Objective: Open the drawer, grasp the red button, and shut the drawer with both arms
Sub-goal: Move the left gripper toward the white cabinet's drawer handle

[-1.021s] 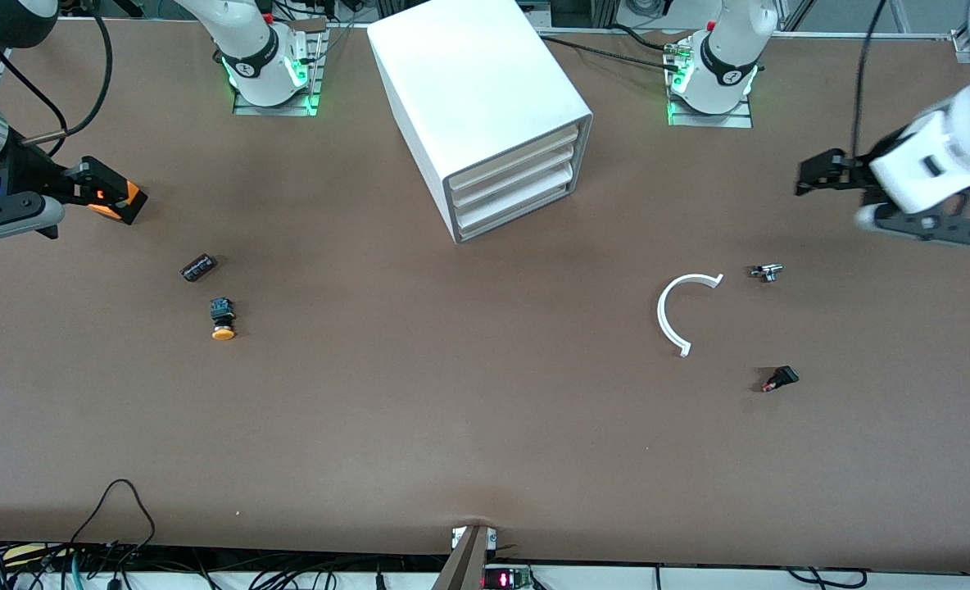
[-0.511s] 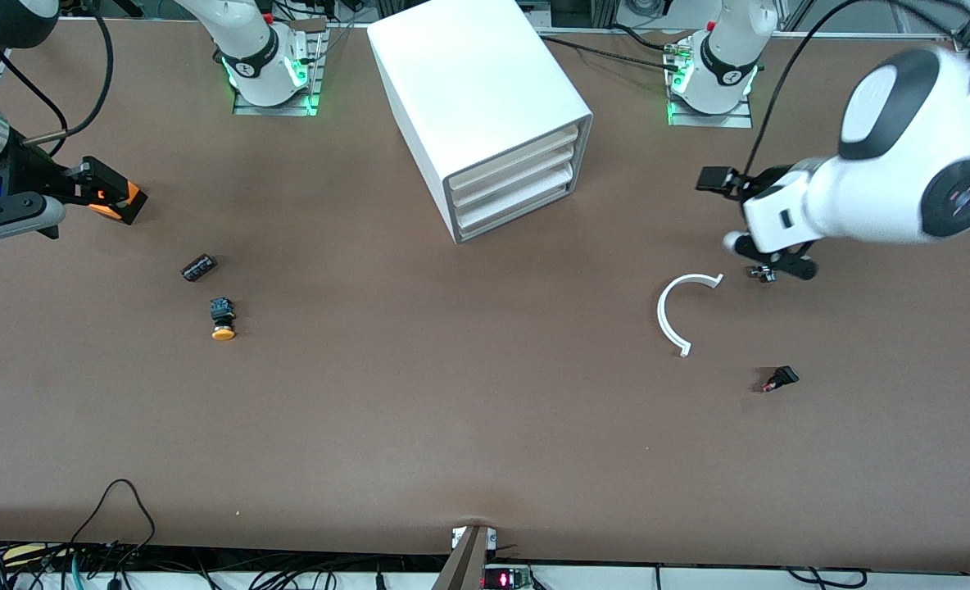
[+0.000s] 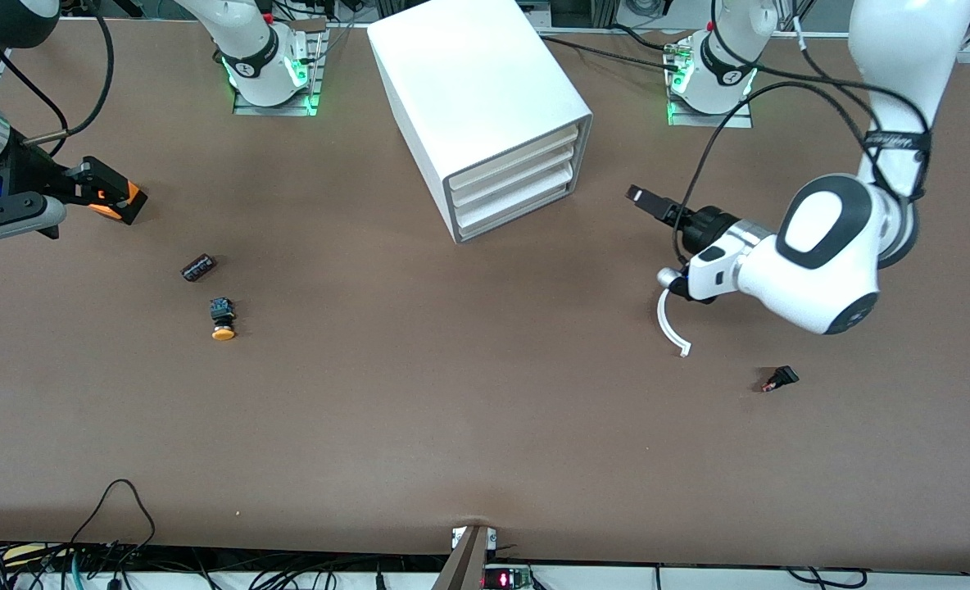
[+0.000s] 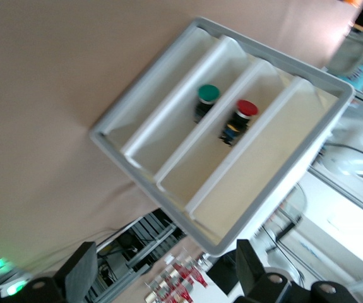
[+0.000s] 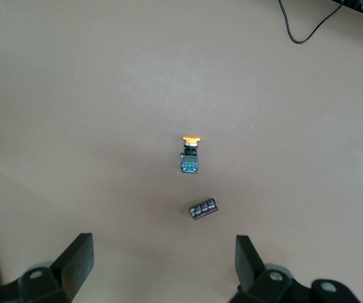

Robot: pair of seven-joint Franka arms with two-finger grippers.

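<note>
Drawer cabinet [image 3: 485,115], white, stands mid-table near the arms' bases; open shelves face the front camera at a slant.

Left wrist view looks into the cabinet's shelves: red-capped button [image 4: 237,121] stands on one shelf, a green-capped button [image 4: 204,102] on the shelf beside it.

Left gripper [image 3: 657,242] is over the table between the cabinet front and the white curved strip [image 3: 670,328], fingers spread wide with nothing between them; both fingers [image 4: 80,271] show apart in its wrist view. The arm's body covers part of the strip.

Right gripper [image 3: 83,190] is held at the right arm's end of the table, high above it; its fingers [image 5: 77,259] stand wide apart and empty in its wrist view. That arm waits.

Below it on the table: an orange-capped button [image 3: 222,319] and a small dark cylinder [image 3: 198,267], lying near each other. A small black part [image 3: 779,378] lies toward the left arm's end, nearer the front camera than the strip.
</note>
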